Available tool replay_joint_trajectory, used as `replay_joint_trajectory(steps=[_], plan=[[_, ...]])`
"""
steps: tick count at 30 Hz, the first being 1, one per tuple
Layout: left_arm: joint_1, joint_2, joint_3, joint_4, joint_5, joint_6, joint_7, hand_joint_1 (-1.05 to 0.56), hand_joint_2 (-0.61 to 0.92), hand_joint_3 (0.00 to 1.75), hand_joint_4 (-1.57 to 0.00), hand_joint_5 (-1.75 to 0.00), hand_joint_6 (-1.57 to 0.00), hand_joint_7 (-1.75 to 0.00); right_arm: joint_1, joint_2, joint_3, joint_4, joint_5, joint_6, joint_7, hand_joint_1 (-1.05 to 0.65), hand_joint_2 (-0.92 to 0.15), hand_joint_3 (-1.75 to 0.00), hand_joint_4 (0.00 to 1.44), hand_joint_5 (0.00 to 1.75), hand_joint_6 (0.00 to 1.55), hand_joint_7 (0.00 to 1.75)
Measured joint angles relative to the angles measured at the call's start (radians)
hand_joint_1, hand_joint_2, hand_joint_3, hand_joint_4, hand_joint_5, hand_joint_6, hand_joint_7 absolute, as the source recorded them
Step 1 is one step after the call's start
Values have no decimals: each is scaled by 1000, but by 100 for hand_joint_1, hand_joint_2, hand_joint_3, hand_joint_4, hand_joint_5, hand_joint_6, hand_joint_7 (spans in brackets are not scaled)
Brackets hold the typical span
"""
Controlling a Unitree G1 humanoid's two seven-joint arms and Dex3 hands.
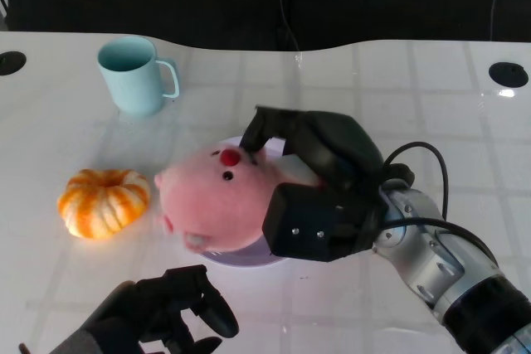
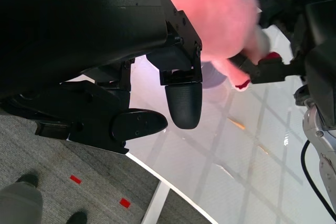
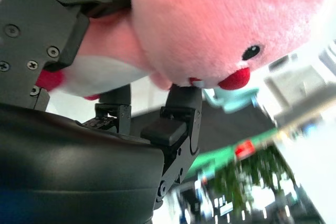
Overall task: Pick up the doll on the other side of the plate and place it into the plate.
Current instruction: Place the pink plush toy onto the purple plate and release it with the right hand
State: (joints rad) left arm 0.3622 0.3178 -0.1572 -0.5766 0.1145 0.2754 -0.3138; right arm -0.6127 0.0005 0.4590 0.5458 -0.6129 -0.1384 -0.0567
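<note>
A pink plush doll (image 1: pixel 216 205) with a red nose and black eye is between the fingers of my right hand (image 1: pixel 319 188), which are opening. It hangs over or on the pale lilac plate (image 1: pixel 249 259), which it mostly hides; contact cannot be judged. The right wrist view fills with the doll (image 3: pixel 220 30) pressed against my right hand (image 3: pixel 121 124). My left hand (image 1: pixel 170 312) lies at the near table edge, fingers loosely curled, holding nothing. In the left wrist view the doll (image 2: pixel 210 14) shows beyond my left hand (image 2: pixel 157 98).
An orange and white pumpkin (image 1: pixel 104 202) lies left of the plate. A light blue mug (image 1: pixel 133 75) stands at the far left. Dark round holes (image 1: pixel 508 74) mark the table's far corners. A person's shoes (image 2: pixel 23 198) show on the floor.
</note>
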Motion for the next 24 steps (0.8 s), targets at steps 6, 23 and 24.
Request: replay_joint_trajectory(steps=[6,23,24], plan=[[-2,0,0,4,0,-9,0,-10,92,44,-55,-148,-56,-122,1,-51,50,-86,-14,53,178,-74,-92,-23,4,27,20,0],[-7,0,-1,12,0,-21,0,-11,92,44,-55,-150,-56,-124,118,-204,27,-455,-3,103,372,-88,-92,-29,2,11,8,1],[-7,0,-1,12,0,-20,0,-11,92,45,-55,-151,-56,-124,134,-221,18,-493,-2,103,378,-88,-92,-30,2,12,8,1]])
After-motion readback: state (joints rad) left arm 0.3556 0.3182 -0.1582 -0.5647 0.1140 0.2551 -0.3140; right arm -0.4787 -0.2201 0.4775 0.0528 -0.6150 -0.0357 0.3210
